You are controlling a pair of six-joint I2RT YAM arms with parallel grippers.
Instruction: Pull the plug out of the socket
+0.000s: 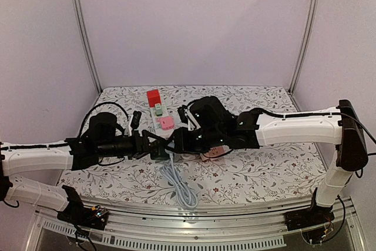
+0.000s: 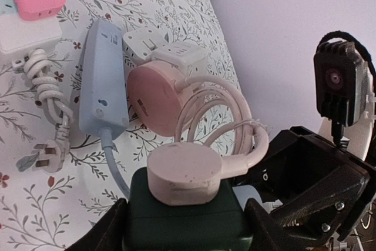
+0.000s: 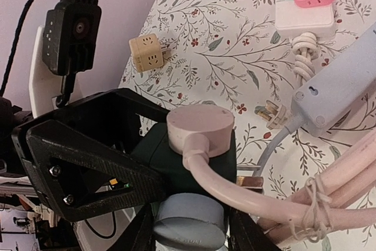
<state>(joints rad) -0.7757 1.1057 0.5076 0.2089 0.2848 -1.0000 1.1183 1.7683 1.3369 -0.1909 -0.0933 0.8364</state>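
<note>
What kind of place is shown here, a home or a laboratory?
Probably a robot test booth, not a home: plain walls with metal posts enclose a flower-patterned table, robot arms are mounted at its front rail, and several power strips lie on it.

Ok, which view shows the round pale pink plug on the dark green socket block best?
Left wrist view: the round pale pink plug sits close, its seam with the dark green socket block clear. Right wrist shows its top and cord. Top view: too small to tell.
</note>
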